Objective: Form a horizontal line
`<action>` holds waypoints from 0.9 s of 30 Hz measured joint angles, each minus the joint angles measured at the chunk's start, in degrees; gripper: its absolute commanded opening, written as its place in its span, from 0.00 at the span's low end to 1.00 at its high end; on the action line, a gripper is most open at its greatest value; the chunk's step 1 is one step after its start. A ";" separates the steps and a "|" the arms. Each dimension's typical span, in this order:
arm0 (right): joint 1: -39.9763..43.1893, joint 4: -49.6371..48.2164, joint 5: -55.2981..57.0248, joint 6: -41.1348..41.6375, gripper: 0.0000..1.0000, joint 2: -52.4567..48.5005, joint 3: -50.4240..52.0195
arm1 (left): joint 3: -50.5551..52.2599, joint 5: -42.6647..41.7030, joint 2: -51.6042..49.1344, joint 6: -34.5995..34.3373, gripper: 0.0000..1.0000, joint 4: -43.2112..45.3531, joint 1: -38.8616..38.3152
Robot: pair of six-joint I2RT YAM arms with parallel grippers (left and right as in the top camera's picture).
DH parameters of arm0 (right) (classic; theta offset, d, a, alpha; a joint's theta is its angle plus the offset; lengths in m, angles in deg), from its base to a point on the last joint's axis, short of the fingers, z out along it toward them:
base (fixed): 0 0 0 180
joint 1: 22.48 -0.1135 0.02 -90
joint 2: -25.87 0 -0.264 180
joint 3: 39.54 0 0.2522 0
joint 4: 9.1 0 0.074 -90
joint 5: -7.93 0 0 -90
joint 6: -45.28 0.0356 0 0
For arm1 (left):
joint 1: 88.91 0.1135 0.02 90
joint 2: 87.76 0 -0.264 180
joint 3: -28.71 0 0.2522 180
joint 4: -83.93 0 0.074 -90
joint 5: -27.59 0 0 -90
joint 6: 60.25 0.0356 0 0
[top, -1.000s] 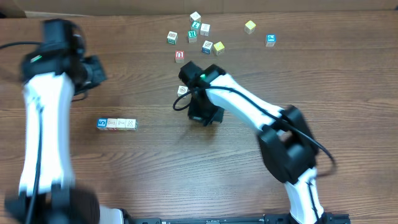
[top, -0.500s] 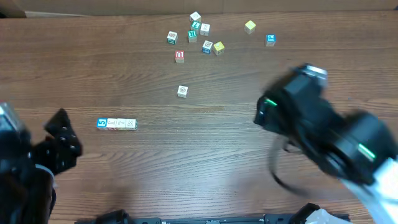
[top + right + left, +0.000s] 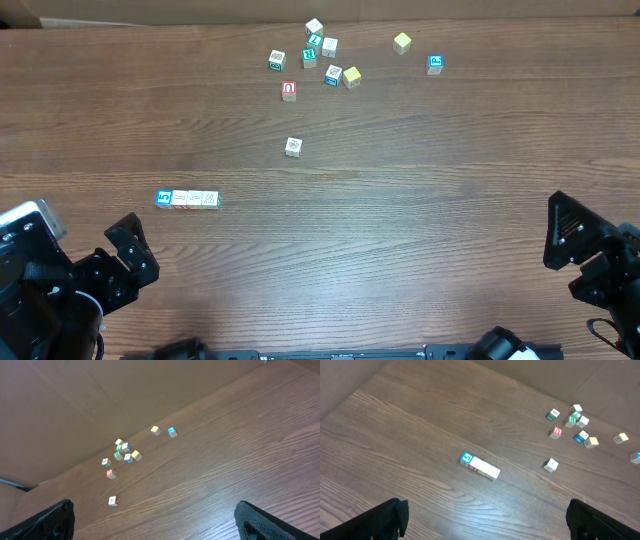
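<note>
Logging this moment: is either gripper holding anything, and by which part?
Nothing is held. The left gripper and right gripper are both open and empty, far from the four-cube row.

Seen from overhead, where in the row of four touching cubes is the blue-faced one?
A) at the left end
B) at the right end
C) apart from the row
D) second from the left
A: the blue-faced cube sits at the left end of the horizontal line, touching its neighbour.
</note>
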 measured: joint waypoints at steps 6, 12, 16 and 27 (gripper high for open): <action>-0.02 1.11 1.18 -0.02 1.00 0.00 0.00 | 0.00 0.00 0.00 0.00 1.00 -0.24 0.00; 5.79 -1.95 3.58 -0.04 1.00 0.17 0.92 | 0.00 0.00 0.00 0.02 1.00 -0.42 0.00; 17.35 -15.74 0.44 -0.04 1.00 4.15 9.09 | 0.00 0.00 0.00 0.00 1.00 -0.42 0.00; 32.50 -52.02 -18.12 -3.91 1.00 31.23 46.90 | 0.04 0.00 0.00 0.00 1.00 -0.44 0.00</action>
